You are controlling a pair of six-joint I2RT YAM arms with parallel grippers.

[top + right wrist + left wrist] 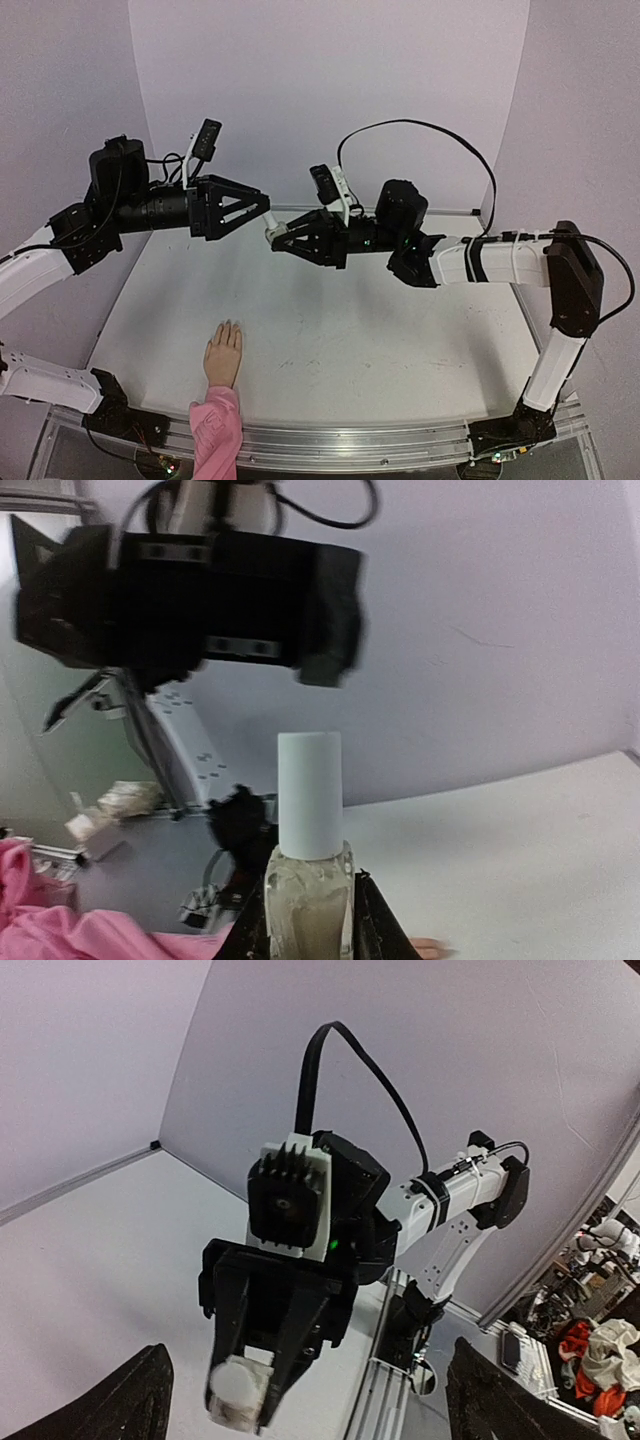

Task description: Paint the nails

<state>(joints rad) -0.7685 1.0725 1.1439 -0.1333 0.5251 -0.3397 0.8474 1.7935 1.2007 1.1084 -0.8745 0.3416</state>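
Top external: nails (227, 326) below left pincer (267, 208)

We're over the white table (400, 340), its top faintly scuffed near the middle, with an aluminium rail (400, 440) along the 6 o'clock edge. Down at about 7 o'clock the mannequin hand (223, 355) lies flat on the surface, fingers pointing to 12 o'clock, its nails (228, 327) barely distinct from the skin. Its pink sleeve (216, 430) runs back over the rail at the near edge.
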